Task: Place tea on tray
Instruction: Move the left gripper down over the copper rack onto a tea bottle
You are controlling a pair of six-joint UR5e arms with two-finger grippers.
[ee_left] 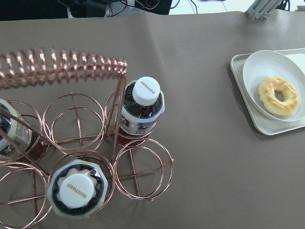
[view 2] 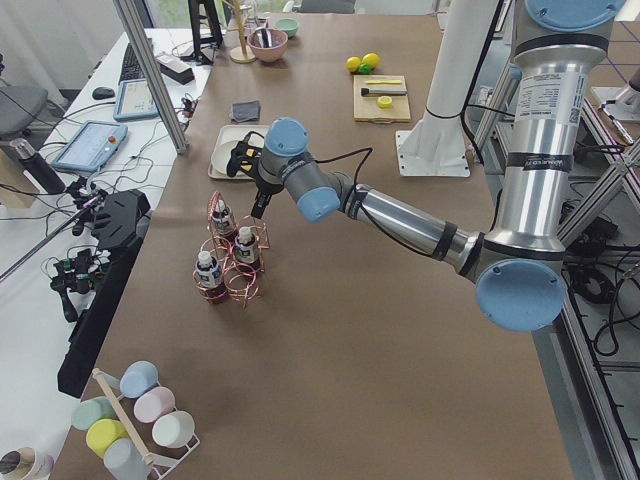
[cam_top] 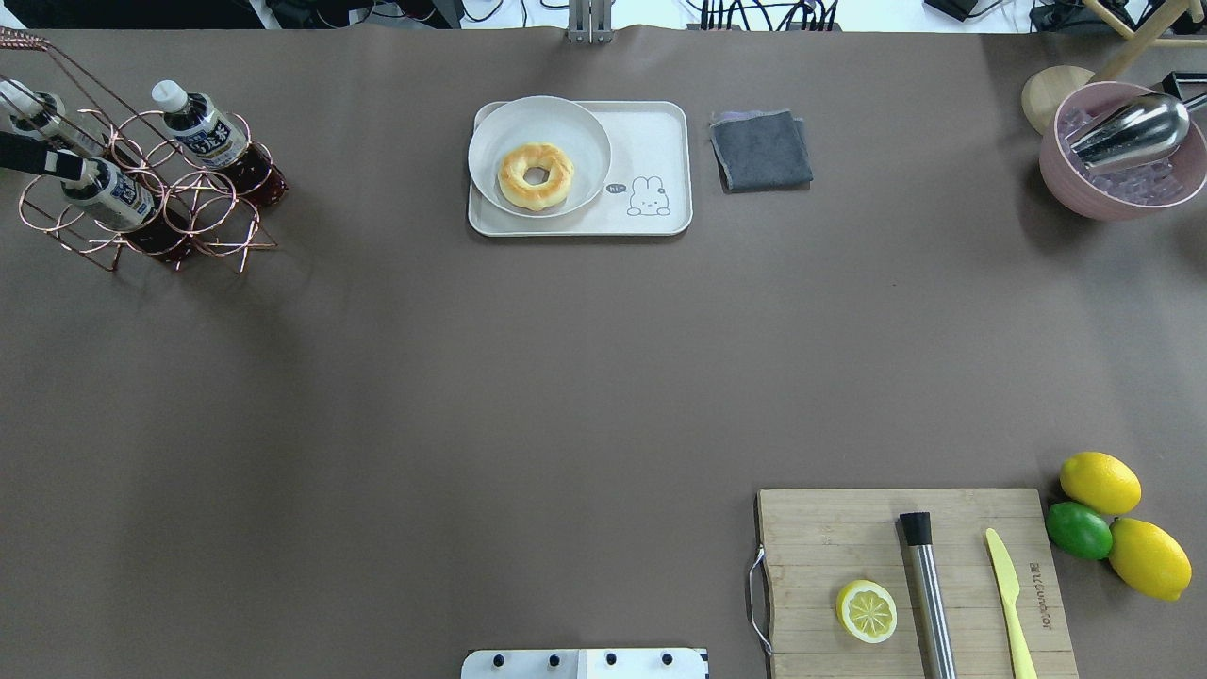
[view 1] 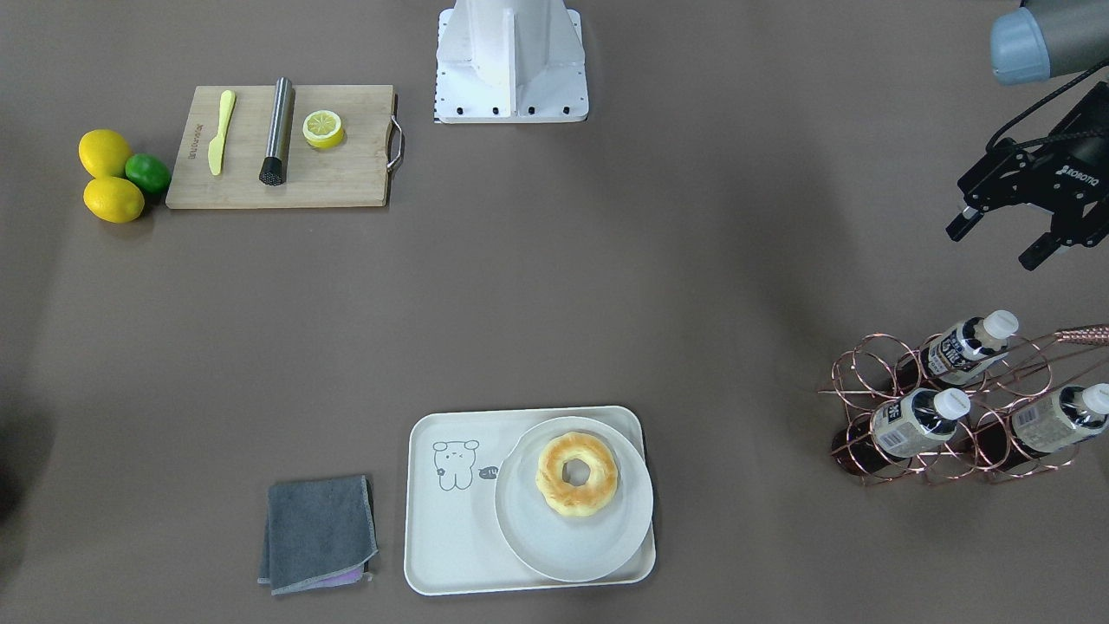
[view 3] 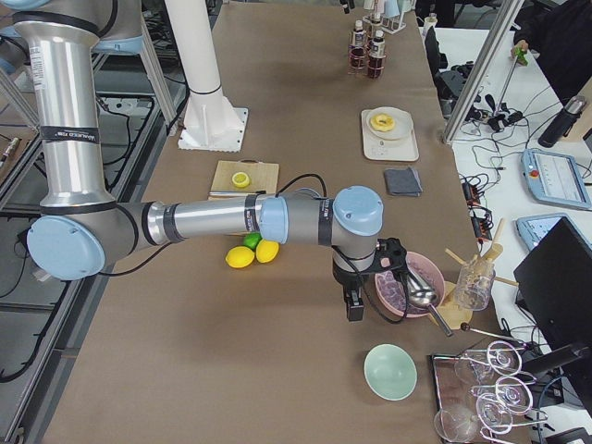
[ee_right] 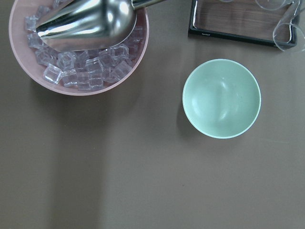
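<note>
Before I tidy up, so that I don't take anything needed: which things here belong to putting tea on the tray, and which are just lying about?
Job: tea bottles, wire rack holding them, tray, left end effector.
Lying about: plate, doughnut, grey cloth, cutting board, lemons, lime, bowl of ice, green bowl.

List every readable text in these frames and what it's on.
"SUNTORY": white cap of one tea bottle in the wire rack.
"SUNTORY": cap of a second tea bottle.
"ROBOTIQ": body of the left gripper.
"hi": speech bubble beside the cartoon on the tray.
Bottle labels: blurred, unreadable.
Engraving on the cutting board: too small to read.
</note>
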